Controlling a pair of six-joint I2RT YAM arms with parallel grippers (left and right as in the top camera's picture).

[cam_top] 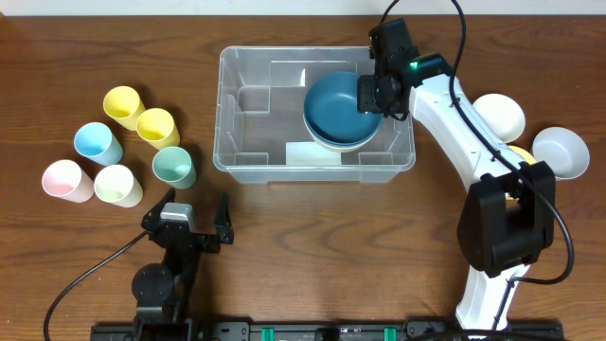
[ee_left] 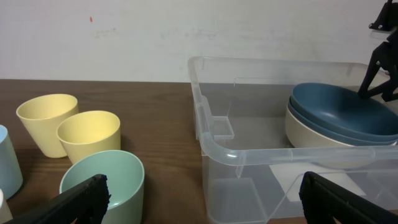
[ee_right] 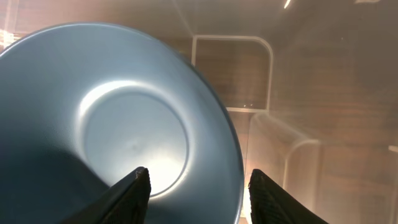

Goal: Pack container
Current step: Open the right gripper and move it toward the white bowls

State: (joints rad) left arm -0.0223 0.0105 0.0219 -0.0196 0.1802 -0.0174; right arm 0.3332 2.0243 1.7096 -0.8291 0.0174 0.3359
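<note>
Right end effector [cam_top: 379, 95]: fingers spread, pinching nothing. They straddle the right-hand rim of a dark blue round plastic bowl [cam_top: 333, 106]. In the wrist view the rim runs btwn them w/ a gap on each side; can't tell if either pad touches it. Directly under it, the blue bowl sits nested in another blue bowl & a cream round bowl [cam_top: 352, 145], only their edges showing.

All three bowls lie in the right half of the container [cam_top: 244, 128], a large clear plastic rectangular bin w/ rounded corners & a rim. The end effector reaches down into it. A white label [cam_top: 305, 152] lies on the base, left of the end effector & nearer the robot. The rest of the base is bare.

Further right, outside the bin & past the arm, two white round bowls [cam_top: 500, 114] [cam_top: 561, 152] sit on the brown wooden table [cam_top: 312, 246].

Left end effector [cam_top: 194, 210]: fingers spread wide, holding nothing, well above the table. The container is ahead & to its right. A mint green plastic cup [cam_top: 173, 168] stands just ahead-left. Further left & ahead are two yellow cups [cam_top: 123, 104] [cam_top: 156, 125] side by side, a light blue cup [cam_top: 98, 142], a pink cup [cam_top: 66, 180] & a cream cup [cam_top: 118, 185]. All are upright, mouths up.
</note>
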